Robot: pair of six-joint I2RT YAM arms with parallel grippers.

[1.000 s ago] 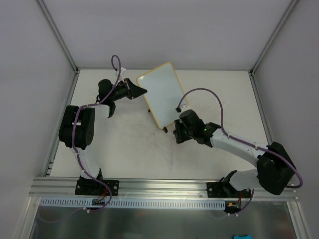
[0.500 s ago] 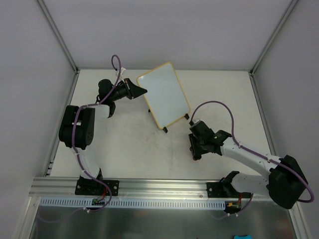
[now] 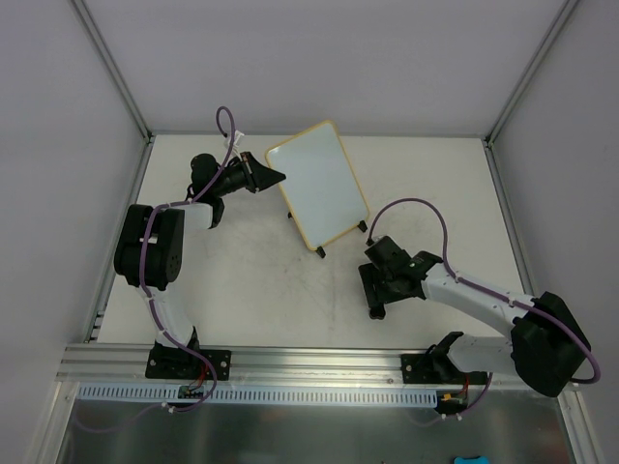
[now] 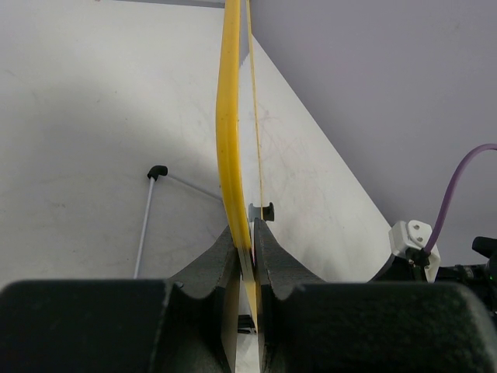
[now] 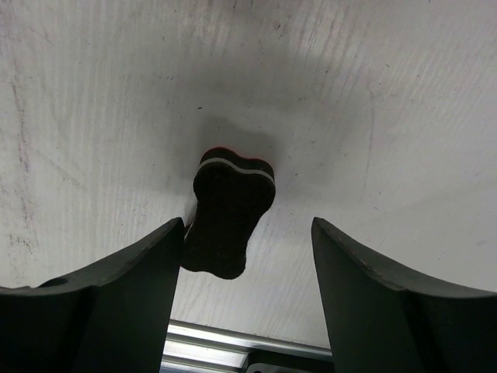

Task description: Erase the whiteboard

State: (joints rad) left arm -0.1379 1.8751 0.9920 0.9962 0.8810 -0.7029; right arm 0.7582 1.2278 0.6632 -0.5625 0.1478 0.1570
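Whiteboard [image 3: 319, 184]: yellow frame, plain white face, by far edge of bench [image 3: 242, 280]
Left tool [image 4: 247, 242]: clenched on whiteboard frame
Right tool [image 5: 245, 225]: released, above black eraser [image 5: 229, 214]

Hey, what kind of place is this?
Probably a robotics lab test cell: a left arm and right arm bolted to an aluminium rail, plain grey partition walls, and a scuffed table holding a whiteboard and eraser.
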